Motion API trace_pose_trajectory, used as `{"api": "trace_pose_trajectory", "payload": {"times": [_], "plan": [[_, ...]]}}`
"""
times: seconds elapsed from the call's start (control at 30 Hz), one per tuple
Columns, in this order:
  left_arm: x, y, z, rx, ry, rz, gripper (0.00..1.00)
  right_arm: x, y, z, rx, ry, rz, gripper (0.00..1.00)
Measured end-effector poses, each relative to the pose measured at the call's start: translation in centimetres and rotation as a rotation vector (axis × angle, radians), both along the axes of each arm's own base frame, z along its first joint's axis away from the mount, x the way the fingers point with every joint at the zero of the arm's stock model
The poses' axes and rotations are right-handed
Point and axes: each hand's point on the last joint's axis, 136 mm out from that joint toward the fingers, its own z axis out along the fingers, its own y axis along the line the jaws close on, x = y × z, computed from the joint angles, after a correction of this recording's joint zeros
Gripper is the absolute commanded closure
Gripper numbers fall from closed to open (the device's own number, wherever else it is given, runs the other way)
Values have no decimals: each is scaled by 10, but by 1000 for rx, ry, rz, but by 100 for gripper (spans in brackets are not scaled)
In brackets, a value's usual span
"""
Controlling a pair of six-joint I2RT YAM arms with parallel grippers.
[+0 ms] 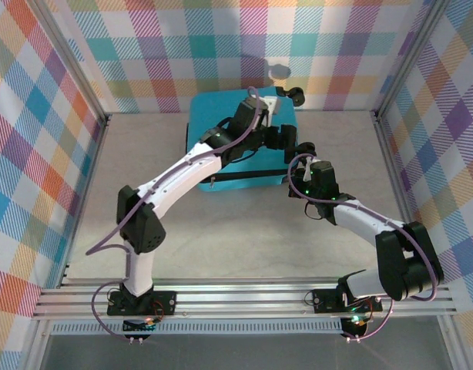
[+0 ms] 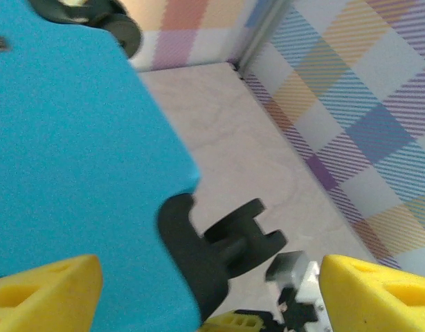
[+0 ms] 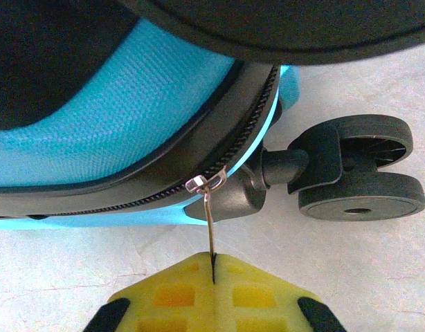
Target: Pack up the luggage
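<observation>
The luggage (image 1: 221, 123) lies flat and closed at the back middle of the table, a turquoise hard shell with a black zipper band (image 3: 150, 176). My left gripper (image 1: 283, 137) is moving above its right side. In the left wrist view that gripper (image 2: 212, 297) is open, its yellow fingers (image 2: 39, 290) wide apart with the shell's (image 2: 67, 152) edge and a black wheel (image 2: 233, 238) between them. My right gripper (image 3: 214, 273) is shut on the silver zipper pull (image 3: 210, 228), which hangs from the slider (image 3: 205, 183) by that wheel (image 3: 354, 169). From above, the right gripper (image 1: 302, 153) sits at the near right corner.
Plaid walls (image 1: 36, 139) and metal frame posts (image 1: 387, 146) close in the table on three sides. Bare tabletop (image 1: 244, 231) lies in front of the suitcase and to both sides. A second wheel (image 1: 296, 96) sticks out at the back right corner. The arms' rail (image 1: 244, 297) runs along the near edge.
</observation>
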Motion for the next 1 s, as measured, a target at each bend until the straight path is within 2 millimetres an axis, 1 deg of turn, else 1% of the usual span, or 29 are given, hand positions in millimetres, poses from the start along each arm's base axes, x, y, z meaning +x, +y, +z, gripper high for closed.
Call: {"api": "trace_pose_trajectory", "payload": {"times": [0.13, 0.2, 0.33, 0.43, 0.57, 0.77, 0.87, 1.0], "plan": [[-8, -35, -7, -43, 20, -103, 18, -1, 1, 1, 6, -1, 4, 100], [-12, -49, -7, -76, 27, -145, 17, -1, 1, 1, 8, 0, 5, 100], [-8, -78, -1, -166, 26, -211, 17, -1, 1, 1, 12, 2, 7, 100], [-3, -93, 3, -219, 31, -242, 17, -2, 1, 1, 13, 2, 9, 100], [1, -106, -1, -268, 50, -266, 16, -3, 2, 2, 17, 1, 13, 100], [9, -121, -16, -325, 79, -277, 15, -4, 2, 3, 18, 1, 15, 100], [12, -126, -23, -341, 86, -278, 15, -5, 1, 4, 18, 1, 15, 100], [14, -129, -27, -352, 84, -276, 15, -5, 1, 5, 18, 0, 15, 100]]}}
